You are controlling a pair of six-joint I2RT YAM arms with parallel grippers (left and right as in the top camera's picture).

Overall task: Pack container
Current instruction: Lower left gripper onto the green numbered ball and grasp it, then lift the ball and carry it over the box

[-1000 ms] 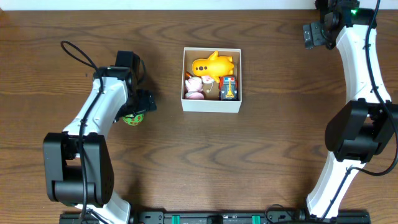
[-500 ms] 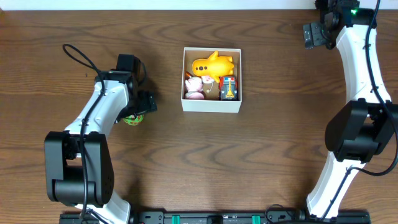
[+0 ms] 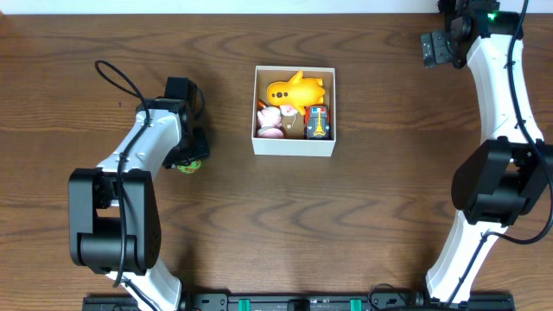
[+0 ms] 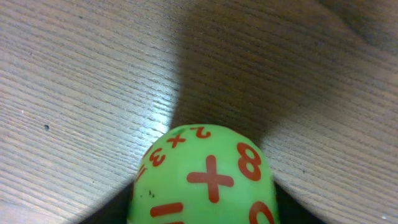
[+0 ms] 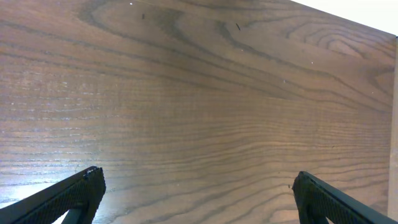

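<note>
The container [image 3: 294,146], a white-walled square box with a brown inside, sits at the table's middle. It holds a yellow toy [image 3: 295,90], a pink toy [image 3: 270,121] and a small red and blue car [image 3: 317,123]. Left of it, a green ball [image 3: 187,165] with red numbers and signs rests on the table. My left gripper [image 3: 187,157] is down over it. In the left wrist view the ball [image 4: 205,177] fills the space between the dark jaws, which press on both its sides. My right gripper [image 3: 434,47] hovers open at the far right corner, with bare wood between its fingertips [image 5: 87,186].
The brown wooden table [image 3: 346,225] stretches around the box. A black cable [image 3: 117,76] loops off the left arm. The right arm's white links run down the table's right side [image 3: 497,173].
My left gripper has closed from wide open onto the green ball, and the left arm has shifted slightly towards the box. The right arm has not moved.
</note>
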